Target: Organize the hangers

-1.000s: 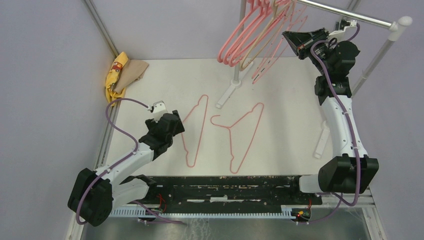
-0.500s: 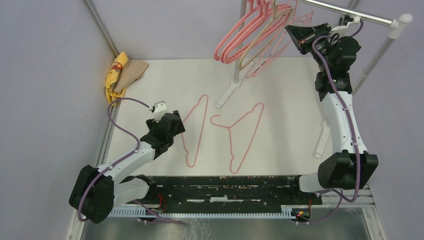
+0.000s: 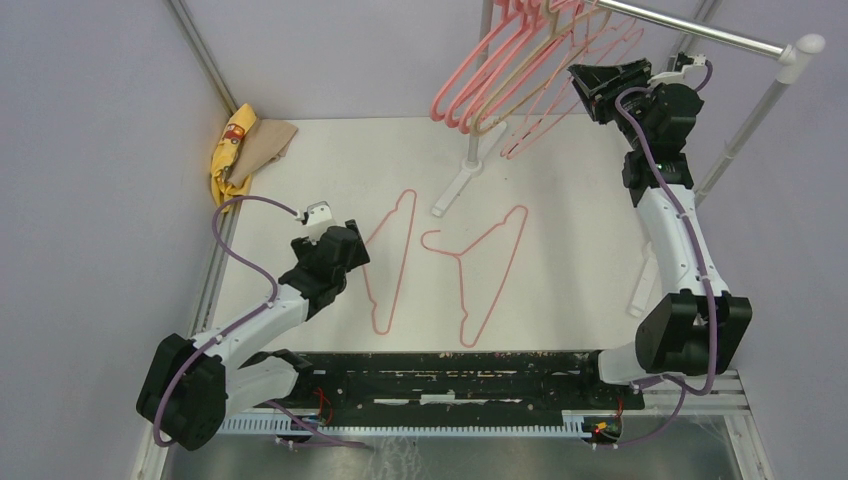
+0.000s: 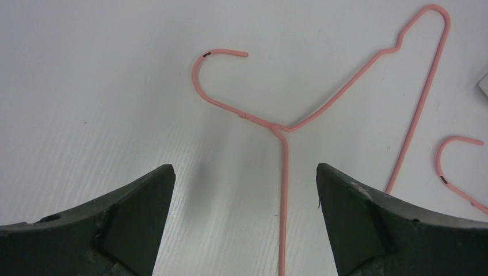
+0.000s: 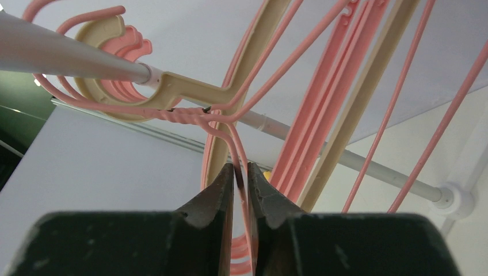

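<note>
1. The left tool (image 4: 244, 168) is spread wide and holds nothing. It hangs low over the worktop (image 3: 570, 210), on the left side and nearer the near edge than the far one.
2. A thin pink wire hanger (image 4: 276, 127) lies flat on the worktop directly ahead of that tool. Its hook curls to the left in the left wrist view, and one straight wire runs back between the two fingers without touching either.
3. A second thin pink wire hanger (image 3: 461, 256) lies flat just beside the first, near the middle of the worktop. Its hook points toward the first hanger, and the two do not touch.
4. The right tool (image 5: 241, 169) is raised at the far right corner, up by the rail (image 3: 700, 30). Its fingers are partly open and opening, around the wire of a third thin pink hanger (image 5: 172, 113) just below that hanger's twisted neck.
5. The hook of the third hanger sits over the rail.
6. A thick beige hanger (image 5: 184, 86) and several thicker pink hangers (image 3: 470, 90) hang on the same rail, close-packed and slanting toward the far edge.
7. A yellow cloth (image 3: 230, 150) and a tan cloth (image 3: 270, 140) lie bunched together at the far left corner.
</note>
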Controlling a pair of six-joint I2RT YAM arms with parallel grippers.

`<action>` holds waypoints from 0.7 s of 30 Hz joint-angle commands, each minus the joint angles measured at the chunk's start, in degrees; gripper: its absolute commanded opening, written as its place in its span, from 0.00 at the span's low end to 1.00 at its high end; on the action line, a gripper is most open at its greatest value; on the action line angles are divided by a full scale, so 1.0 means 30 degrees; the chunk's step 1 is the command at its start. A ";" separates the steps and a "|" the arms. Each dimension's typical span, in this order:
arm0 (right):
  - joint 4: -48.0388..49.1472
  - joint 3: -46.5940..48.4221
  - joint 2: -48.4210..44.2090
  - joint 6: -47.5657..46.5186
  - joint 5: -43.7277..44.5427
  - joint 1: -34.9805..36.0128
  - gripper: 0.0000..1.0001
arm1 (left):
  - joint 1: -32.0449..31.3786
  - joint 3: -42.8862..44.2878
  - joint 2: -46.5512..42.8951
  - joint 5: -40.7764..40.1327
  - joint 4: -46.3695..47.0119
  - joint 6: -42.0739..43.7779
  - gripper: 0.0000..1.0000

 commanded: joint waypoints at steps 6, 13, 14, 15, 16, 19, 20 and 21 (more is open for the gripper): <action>-0.1817 -0.1442 -0.4635 -0.3174 0.0304 -0.0022 0.61 | -0.0048 0.0405 0.0043 -0.0450 0.0543 0.1226 0.99; -0.5762 -0.3889 -0.9824 -0.6864 0.1419 0.0132 0.78 | -0.0048 0.0433 0.0459 -0.0323 0.0646 0.1174 0.99; -0.6436 -0.4250 -1.0380 -0.7356 0.1417 0.0285 0.78 | -0.0048 0.0440 0.0554 -0.0326 0.0681 0.1145 0.99; -0.7088 -0.4651 -1.0864 -0.7839 0.1380 0.0513 0.77 | -0.0048 0.0401 0.0639 -0.0305 0.0725 0.1098 0.99; -0.7686 -0.5008 -1.1312 -0.8412 0.1335 0.0919 0.77 | -0.0051 0.0389 0.0733 -0.0267 0.0774 0.1043 0.99; -0.9875 -0.6303 -1.2299 -1.0162 0.1588 0.2243 0.75 | -0.0053 0.0324 0.0963 -0.0219 0.0795 0.0809 0.99; -1.0272 -0.6815 -1.2543 -1.0438 0.1698 0.2809 0.73 | -0.0048 0.0299 0.1038 -0.0203 0.0838 0.0741 0.99; -1.0603 -0.7377 -1.2745 -1.0627 0.1869 0.3407 0.72 | -0.0048 0.0273 0.1091 -0.0165 0.0815 0.0663 0.99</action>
